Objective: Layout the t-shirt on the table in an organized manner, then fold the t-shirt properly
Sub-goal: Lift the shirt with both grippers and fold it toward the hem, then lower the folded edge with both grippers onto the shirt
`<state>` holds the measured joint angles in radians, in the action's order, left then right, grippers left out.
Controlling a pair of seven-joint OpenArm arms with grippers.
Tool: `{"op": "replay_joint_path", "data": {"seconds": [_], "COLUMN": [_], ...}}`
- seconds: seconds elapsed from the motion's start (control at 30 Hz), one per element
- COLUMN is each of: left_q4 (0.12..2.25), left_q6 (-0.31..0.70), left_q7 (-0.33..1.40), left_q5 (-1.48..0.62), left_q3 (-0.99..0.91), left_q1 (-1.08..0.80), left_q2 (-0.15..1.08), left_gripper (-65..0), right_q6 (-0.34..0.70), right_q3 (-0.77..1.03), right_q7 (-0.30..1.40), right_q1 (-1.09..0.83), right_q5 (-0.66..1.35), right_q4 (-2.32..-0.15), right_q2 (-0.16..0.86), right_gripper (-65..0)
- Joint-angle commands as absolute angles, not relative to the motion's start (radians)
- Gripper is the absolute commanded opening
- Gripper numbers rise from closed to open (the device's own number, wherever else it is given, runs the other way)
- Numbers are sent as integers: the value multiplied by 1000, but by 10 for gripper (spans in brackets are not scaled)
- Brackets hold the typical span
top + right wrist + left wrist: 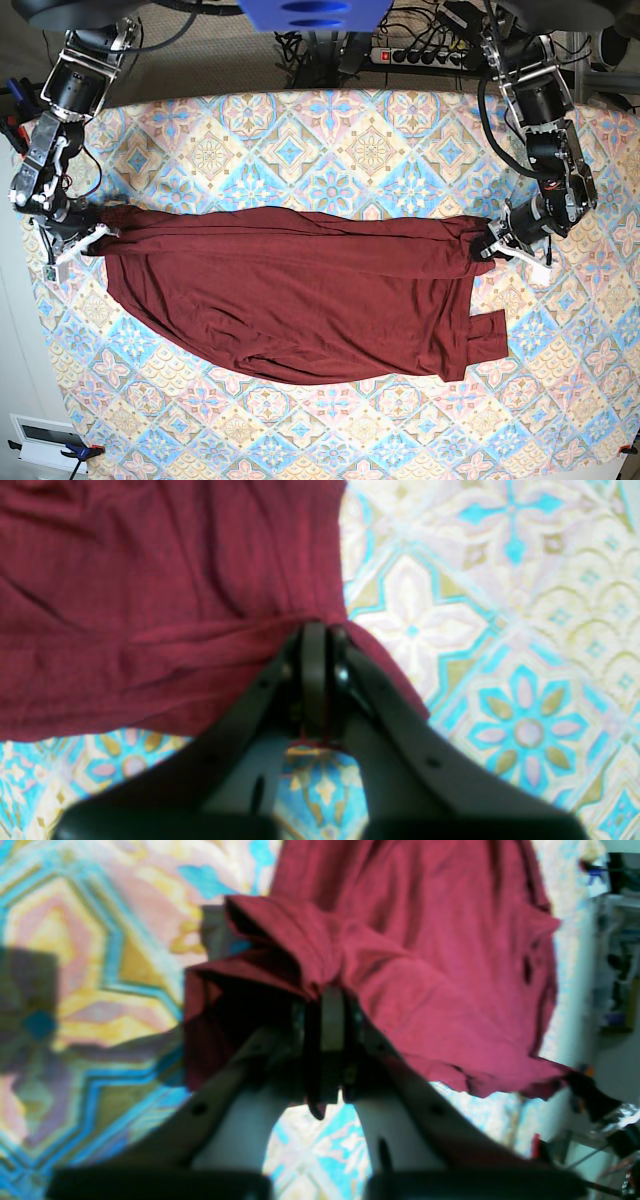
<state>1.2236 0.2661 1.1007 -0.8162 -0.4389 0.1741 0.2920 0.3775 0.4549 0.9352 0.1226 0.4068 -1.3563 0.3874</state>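
Nearest the base camera, the lower hem of the plain dark maroon knit t-shirt [290,310] sags in a curve over the worktop [330,130] with its pastel blue, pink and cream tile-patterned cloth. The garment lies across the middle, its long axis running side to side between the two arms; which end is the neck I cannot tell. Farther back, its upper edge is pulled fairly straight. The right gripper [320,630] has its fingers clamped shut on one end of that edge, and the left gripper [330,995] pinches bunched cloth at the other. By my judgement the folding is under way, wrinkles remain, and the far side has been folded over toward the base camera.
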Motion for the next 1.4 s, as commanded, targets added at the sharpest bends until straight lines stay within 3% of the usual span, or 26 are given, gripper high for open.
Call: {"op": "replay_joint_path", "data": {"seconds": [0.0, 0.13, 0.33, 0.43, 0.73, 0.93, 1.37], "left_q4": [1237, 1242, 1242, 1242, 1242, 1237, 1236], "left_q6": [274, 275, 277, 277, 275, 274, 274], "left_q7": [1098, 1145, 1153, 1182, 1210, 1147, 1089], "left_q5": [-822, -832, -1000, -1112, -1204, -1198, -943], "left_q3": [-441, -381, -303, -329, -389, -380, -389], "left_q1": [194, 194, 185, 133, 12, -8, 71], "left_q2": [317, 380, 481, 533, 533, 464, 280], "left_gripper": [-649, -554, -358, -310, -313, -313, -313], "right_q6": [378, 378, 377, 377, 377, 377, 377], "right_q3": [461, 427, 366, 366, 367, 367, 369], "right_q7": [915, 921, 921, 921, 917, 917, 917], "right_q1": [140, 134, 74, 42, -59, -62, -62], "right_q5": [417, 415, 398, 374, 355, 355, 355], "right_q4": [-1372, -1374, -1438, -1515, -1626, -1639, -1644], "right_q2": [409, 414, 415, 414, 414, 414, 414], "right_gripper": [-650, -624, -490, -484, -484, -484, -484]}}
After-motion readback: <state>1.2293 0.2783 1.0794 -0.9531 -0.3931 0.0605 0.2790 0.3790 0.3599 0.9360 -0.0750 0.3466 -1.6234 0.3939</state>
